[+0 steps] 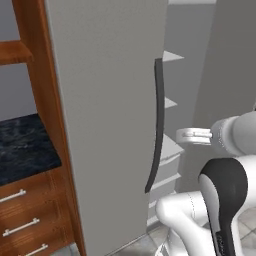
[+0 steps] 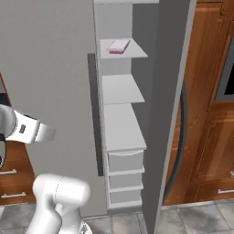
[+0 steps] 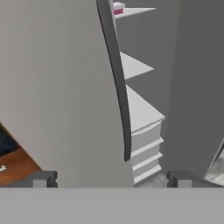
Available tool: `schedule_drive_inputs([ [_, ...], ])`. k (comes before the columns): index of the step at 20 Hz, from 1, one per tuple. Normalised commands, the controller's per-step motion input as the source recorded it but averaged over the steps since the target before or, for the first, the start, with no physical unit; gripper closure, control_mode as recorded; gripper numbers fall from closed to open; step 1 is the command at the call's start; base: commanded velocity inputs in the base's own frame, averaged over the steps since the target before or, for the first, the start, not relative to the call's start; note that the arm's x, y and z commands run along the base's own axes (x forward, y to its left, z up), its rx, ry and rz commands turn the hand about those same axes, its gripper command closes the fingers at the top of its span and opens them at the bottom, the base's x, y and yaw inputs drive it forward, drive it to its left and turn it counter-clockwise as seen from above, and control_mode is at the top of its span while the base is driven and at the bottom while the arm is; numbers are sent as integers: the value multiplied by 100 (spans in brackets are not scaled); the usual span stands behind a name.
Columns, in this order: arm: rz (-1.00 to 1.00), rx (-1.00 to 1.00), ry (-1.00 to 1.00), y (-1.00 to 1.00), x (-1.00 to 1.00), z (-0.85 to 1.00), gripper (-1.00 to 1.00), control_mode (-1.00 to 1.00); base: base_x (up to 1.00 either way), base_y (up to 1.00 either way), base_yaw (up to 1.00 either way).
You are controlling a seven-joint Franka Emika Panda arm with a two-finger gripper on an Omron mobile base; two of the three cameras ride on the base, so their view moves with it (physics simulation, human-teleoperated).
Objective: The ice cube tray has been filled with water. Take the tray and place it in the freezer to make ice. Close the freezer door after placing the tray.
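The ice cube tray [image 2: 118, 46] lies on the freezer's [image 2: 122, 128] top shelf — freezer door [image 2: 55, 68] wide open at three o'clock.

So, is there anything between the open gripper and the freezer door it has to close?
Nothing visible. The gripper is open and empty, facing the closed left door and its handle. The ice cube tray already lies on a shelf.

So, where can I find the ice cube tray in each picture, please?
Left base view: I cannot find it; the closed left door hides most of the shelves.
Right base view: tray on the top shelf, upper middle.
Hand view: its edge at the top.
Shared landmark: the dark door handle.
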Motion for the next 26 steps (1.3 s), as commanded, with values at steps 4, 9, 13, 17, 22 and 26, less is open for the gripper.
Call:
schedule_drive_inputs([
  [4, 0, 0, 0, 0, 0, 0, -100, 100, 0, -54, 0],
  [9, 0, 0, 0, 0, 0, 0, -100, 100, 2, -45, 0],
  [13, 0, 0, 0, 0, 0, 0, -100, 100, -16, -21, 0],
  [17, 0, 0, 0, 0, 0, 0, -100, 100, -23, -15, 0],
  [22, 0, 0, 0, 0, 0, 0, -100, 100, -45, -22, 0],
  [26, 0, 0, 0, 0, 0, 0, -100, 100, -19, -23, 0],
])
